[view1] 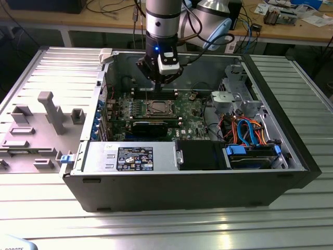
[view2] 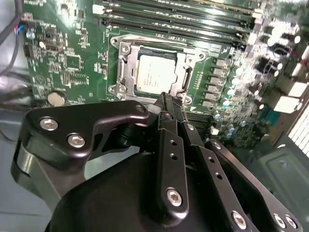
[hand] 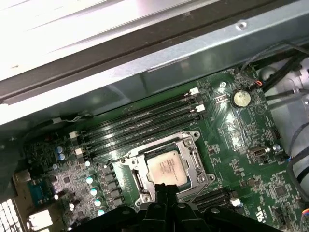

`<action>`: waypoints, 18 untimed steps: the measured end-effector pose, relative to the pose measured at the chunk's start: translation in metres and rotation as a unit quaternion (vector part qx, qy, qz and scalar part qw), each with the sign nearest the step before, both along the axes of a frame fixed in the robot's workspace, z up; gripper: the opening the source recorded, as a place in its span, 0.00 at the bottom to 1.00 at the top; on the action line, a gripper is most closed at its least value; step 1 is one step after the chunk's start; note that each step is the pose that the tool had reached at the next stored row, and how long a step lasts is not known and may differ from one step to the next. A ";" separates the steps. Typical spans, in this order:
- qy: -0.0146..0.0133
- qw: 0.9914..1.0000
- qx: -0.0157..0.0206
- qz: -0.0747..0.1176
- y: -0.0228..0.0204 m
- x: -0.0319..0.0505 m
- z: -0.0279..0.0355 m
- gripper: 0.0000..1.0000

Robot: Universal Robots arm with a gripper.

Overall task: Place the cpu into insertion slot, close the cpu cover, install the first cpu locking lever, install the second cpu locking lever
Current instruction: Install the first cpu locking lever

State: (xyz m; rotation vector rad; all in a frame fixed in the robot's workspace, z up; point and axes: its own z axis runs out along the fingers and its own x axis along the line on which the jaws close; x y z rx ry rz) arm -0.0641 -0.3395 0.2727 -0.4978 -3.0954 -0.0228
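In both wrist views the gripper is clenched with nothing between its tips. It hangs over the middle of the socket, with a clear gap below its tips. The chip lies flat in the socket, and the cover looks folded down around it. The locking levers are too thin to judge as latched or loose.

The socket sits mid-board on the green board, beside the long memory slots, inside the open case on the ribbed surface.

The main risk, I think, is a slip. A thin springy lever could skid off the narrow tips and send them into the small parts crowding the socket. If the chip is even slightly askew, pressing the cover could bend the contacts beneath. A lever left unhooked could let the cover spring up.
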 end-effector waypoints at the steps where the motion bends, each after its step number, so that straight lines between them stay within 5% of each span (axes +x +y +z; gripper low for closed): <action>1: -0.001 1.000 0.000 0.011 0.0000 0.0000 -0.0001 0.11; 4: -0.008 1.000 0.000 0.023 0.0000 -0.0001 -0.0003 0.11; 7: -0.024 0.999 0.000 0.028 0.0000 -0.0006 -0.0006 0.11; 8: -0.027 0.999 0.000 0.031 0.0000 -0.0007 -0.0007 0.11; 14: -0.028 0.997 0.001 0.077 0.0000 -0.0007 -0.0016 0.11; 18: -0.028 0.997 0.001 0.077 0.0000 -0.0007 -0.0016 0.11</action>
